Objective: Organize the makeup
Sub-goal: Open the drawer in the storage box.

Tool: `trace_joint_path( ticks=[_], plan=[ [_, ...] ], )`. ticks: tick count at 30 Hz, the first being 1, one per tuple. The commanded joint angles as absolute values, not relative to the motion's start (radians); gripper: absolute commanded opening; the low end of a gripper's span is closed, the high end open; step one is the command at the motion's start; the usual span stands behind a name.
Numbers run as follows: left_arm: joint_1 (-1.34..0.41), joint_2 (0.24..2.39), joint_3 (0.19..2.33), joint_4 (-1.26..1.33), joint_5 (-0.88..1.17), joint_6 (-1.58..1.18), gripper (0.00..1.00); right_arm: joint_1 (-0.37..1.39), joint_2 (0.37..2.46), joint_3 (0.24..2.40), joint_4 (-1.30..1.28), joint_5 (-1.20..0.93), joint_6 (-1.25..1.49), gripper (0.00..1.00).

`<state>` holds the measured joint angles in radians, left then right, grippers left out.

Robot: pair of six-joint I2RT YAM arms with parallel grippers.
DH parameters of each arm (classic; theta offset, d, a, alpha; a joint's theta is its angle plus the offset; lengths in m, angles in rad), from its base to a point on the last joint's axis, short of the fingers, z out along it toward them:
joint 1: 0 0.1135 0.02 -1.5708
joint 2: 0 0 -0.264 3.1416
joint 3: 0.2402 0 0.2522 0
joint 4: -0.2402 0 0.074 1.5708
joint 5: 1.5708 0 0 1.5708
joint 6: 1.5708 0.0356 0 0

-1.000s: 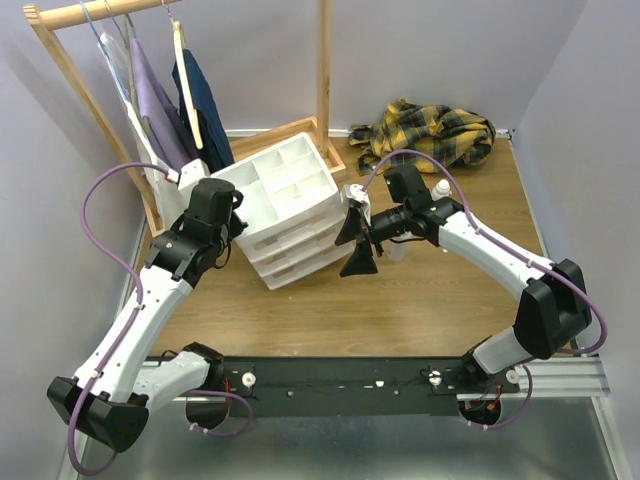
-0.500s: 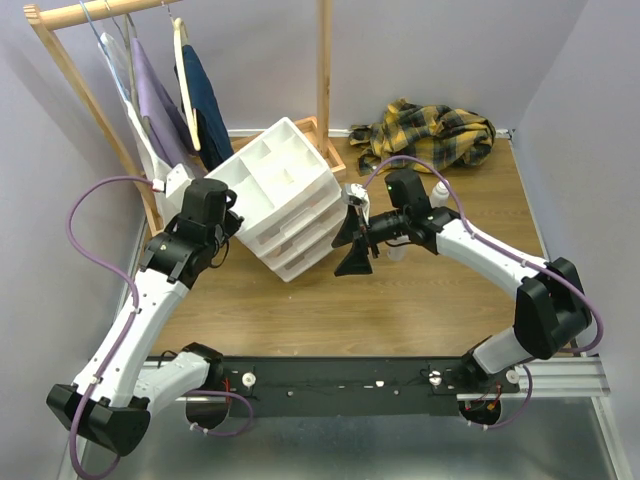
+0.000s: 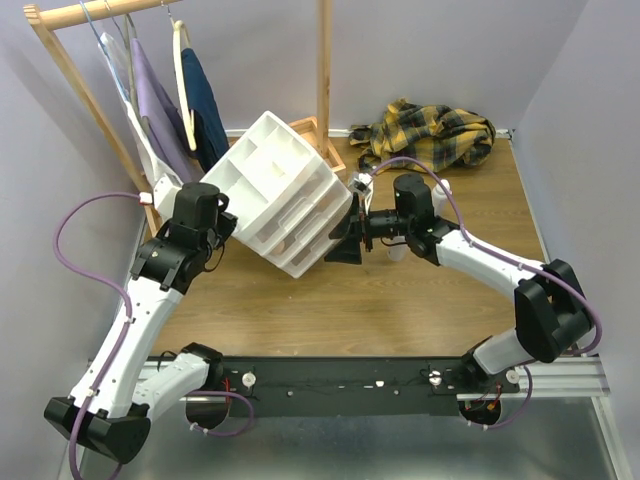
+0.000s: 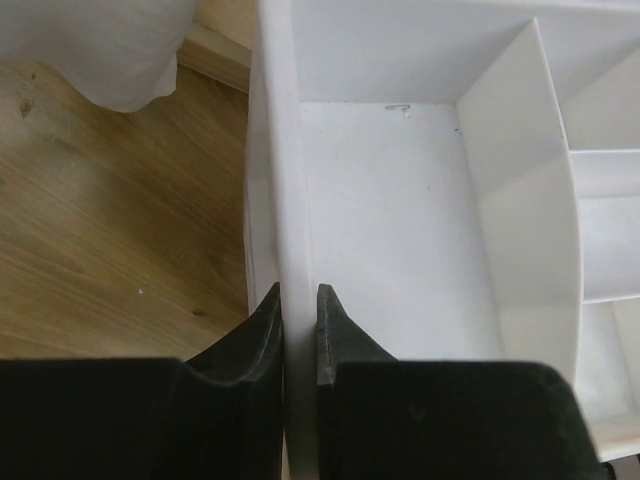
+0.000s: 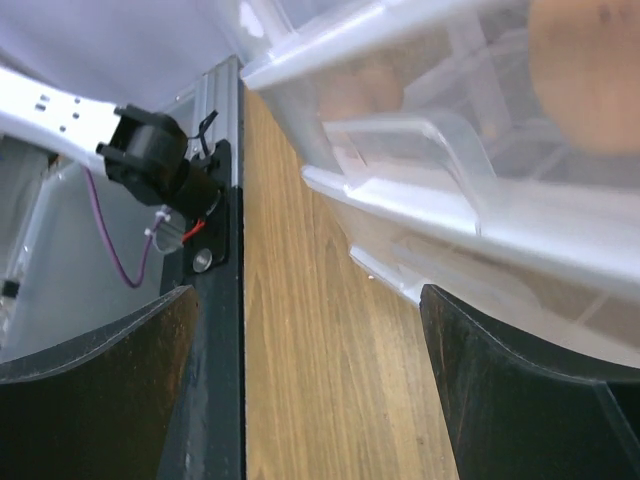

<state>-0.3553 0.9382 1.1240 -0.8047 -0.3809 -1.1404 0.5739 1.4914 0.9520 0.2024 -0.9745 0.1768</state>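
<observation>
My left gripper (image 3: 222, 216) is shut on the left rim wall of the white plastic drawer unit (image 3: 285, 195) and holds it tilted, its near-left side raised. In the left wrist view my left gripper (image 4: 300, 300) pinches the thin rim (image 4: 285, 180) beside the bare top compartments. My right gripper (image 3: 345, 243) is open at the unit's right front corner. In the right wrist view my right gripper (image 5: 305, 300) is open below the clear drawer fronts (image 5: 420, 200), and peach sponges (image 5: 585, 70) show inside them. A white capped bottle (image 3: 441, 186) stands behind my right arm. The pencil sticks are not visible.
A wooden clothes rack with hanging garments (image 3: 165, 100) stands at the back left, its post (image 3: 324, 70) just behind the drawer unit. A yellow plaid cloth (image 3: 430, 135) lies at the back right. Walls close in on both sides.
The drawer unit has been tilted up and turned toward the back in my left gripper. My right gripper has turned a little against the unit's right front corner.
</observation>
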Motion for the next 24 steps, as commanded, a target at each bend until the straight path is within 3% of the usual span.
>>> trace_joint_path(
  ticks=[1,11,18,24],
  plan=[
    [-0.328,0.876,1.197,-0.604,-0.406,-1.302,0.0,0.58,1.489,0.922,0.331,-0.867,0.351,1.0],
    [-0.31,0.844,1.178,-0.601,-0.406,-1.335,0.0,0.587,1.554,0.913,0.492,-0.83,0.597,1.0],
    [-0.293,0.828,1.167,-0.6,-0.399,-1.339,0.0,0.623,1.577,0.911,0.498,-0.756,0.612,1.0],
    [-0.288,0.827,1.152,-0.592,-0.371,-1.348,0.0,0.624,1.589,0.862,0.679,-0.744,0.687,0.99]
  ],
)
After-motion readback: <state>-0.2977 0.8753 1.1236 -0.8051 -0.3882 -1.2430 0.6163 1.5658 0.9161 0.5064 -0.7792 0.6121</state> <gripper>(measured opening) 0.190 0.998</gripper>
